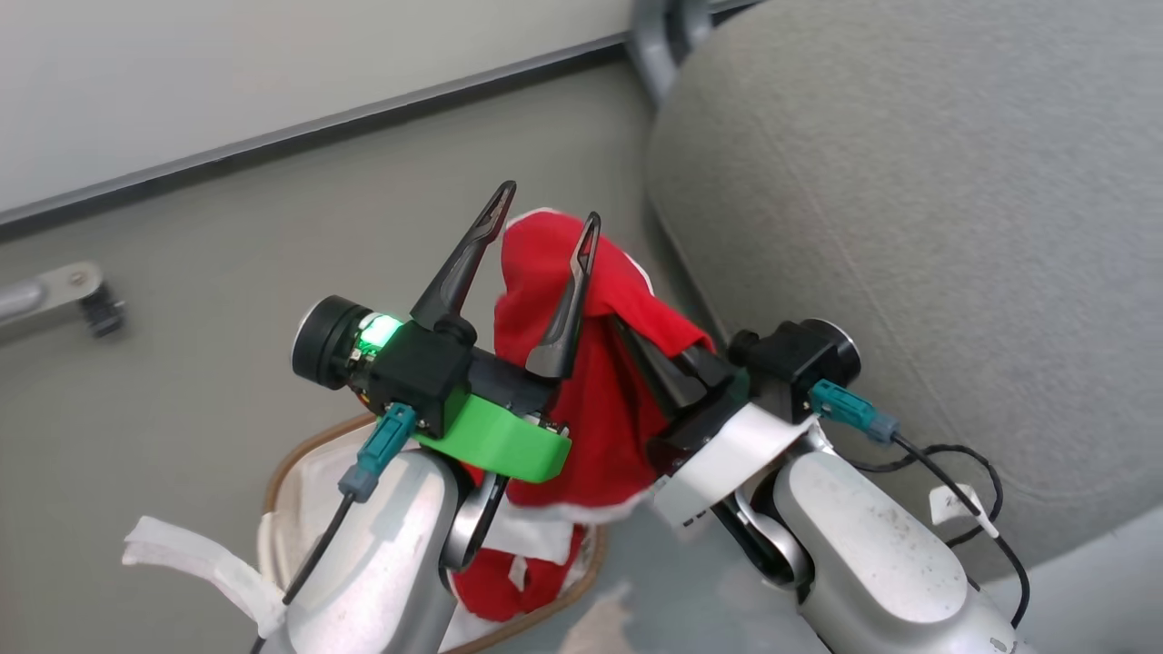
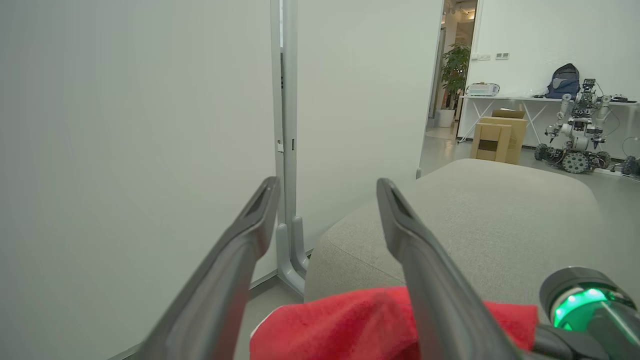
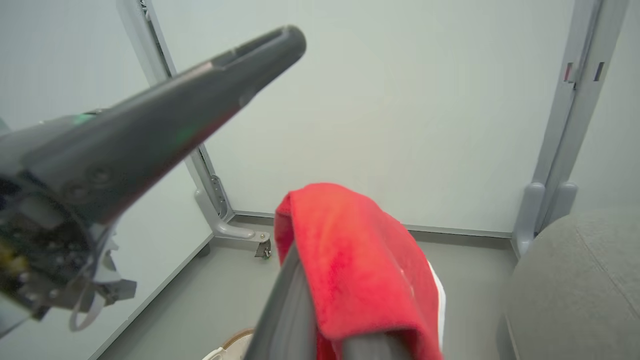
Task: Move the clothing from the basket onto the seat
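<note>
You are working over a smooth grey floor, closed in by plain white partition panels set in pale grey posts with rounded feet. Past them, your left wrist view shows cardboard boxes, a white worktop carrying a dark backpack, a potted plant and another wheeled robot. The seat takes the upper right of your head view: a broad grey cushion in a coarse woven fabric, with a rounded corner and a stitched seam along its edge. The basket sits low beside your left arm, an oval with a brown rim and pale walls, and a second heap of red cloth with white trim lies inside it. The clothing you are moving is soft, bright red and fleecy with a white edge; it is raised above the basket, just beside the seat's corner and not on it. Your right gripper is closed with its fingers buried in that red cloth, which drapes over them and hangs down. Your left gripper stands wide open, its long dark tapered fingers splayed beside the top fold, gripping nothing.
</note>
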